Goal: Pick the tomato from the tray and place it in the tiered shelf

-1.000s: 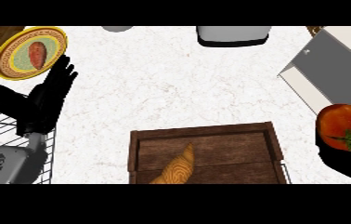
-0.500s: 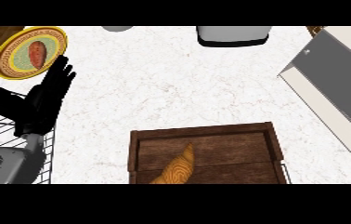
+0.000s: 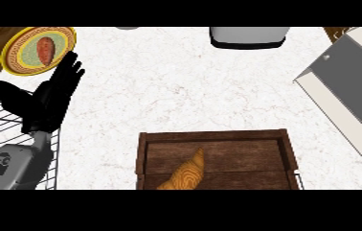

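**Tomato out of sight, shelf off to the right**

No tomato shows anywhere in the head view. The wooden tray (image 3: pixel 212 136) at the lower middle holds only an orange, wood-grained, horn-shaped piece (image 3: pixel 185 173). The right hand is not in view either, so whether it holds the tomato cannot be told.

The left hand (image 3: pixel 53 98) rests at the left edge, fingers straight and pointing up, holding nothing. It sits just above a wire rack and below a yellow-rimmed plate (image 3: pixel 21 36).

The step in hand is probably the carry to the shelf. To do it well, the tomato should travel high over the tray's rim and go onto the shelf at the right. The path should pass clear of the resting left hand.

No brand, label or writing is readable.
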Tool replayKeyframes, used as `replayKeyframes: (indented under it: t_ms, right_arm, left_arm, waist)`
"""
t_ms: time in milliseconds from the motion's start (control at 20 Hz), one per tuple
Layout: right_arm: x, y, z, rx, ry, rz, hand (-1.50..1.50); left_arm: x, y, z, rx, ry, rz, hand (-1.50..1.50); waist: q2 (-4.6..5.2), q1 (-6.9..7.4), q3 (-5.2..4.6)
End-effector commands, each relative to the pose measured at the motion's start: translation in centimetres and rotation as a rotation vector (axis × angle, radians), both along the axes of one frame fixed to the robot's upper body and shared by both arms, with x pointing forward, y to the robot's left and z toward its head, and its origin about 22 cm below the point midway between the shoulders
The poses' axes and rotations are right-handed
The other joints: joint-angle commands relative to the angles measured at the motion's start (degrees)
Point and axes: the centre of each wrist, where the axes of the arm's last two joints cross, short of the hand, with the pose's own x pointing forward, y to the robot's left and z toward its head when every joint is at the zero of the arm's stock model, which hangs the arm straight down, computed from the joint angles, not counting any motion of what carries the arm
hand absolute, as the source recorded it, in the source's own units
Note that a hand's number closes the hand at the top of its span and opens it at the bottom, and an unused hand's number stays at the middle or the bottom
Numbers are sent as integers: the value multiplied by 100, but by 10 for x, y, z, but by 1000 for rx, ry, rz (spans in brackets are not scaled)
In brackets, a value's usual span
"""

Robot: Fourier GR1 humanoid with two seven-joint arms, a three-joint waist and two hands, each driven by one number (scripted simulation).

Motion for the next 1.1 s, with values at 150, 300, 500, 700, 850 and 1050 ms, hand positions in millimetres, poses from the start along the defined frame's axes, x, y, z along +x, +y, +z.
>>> replayKeyframes:
  t_ms: [150,300,500,700,850,1050]
  right_arm:
    - [8,-53,-1,12,-173,-62,-150]
    - [24,-57,-3,33,-231,-42,-150]
    - [-5,-99,8,53,-256,-45,-150]
    - [-15,-112,24,192,-99,87,-150]
    - [-48,-134,47,233,-94,67,-150]
    - [-86,-158,51,233,-119,74,-150]
  left_arm:
    - [6,-5,-1,8,20,-3,0]
    - [19,-1,-9,-10,6,6,0]
    - [2,0,14,-4,7,-11,0]
    - [1,7,-3,1,-6,8,0]
    - [-5,-9,2,-7,-7,0,0]
    - [4,20,4,17,0,6,0]
  waist:
    - [8,66,-5]
    - [18,50,-8]
    - [-4,81,-3]
    - [-6,31,-6]
    - [-13,22,-3]
    - [11,4,8]
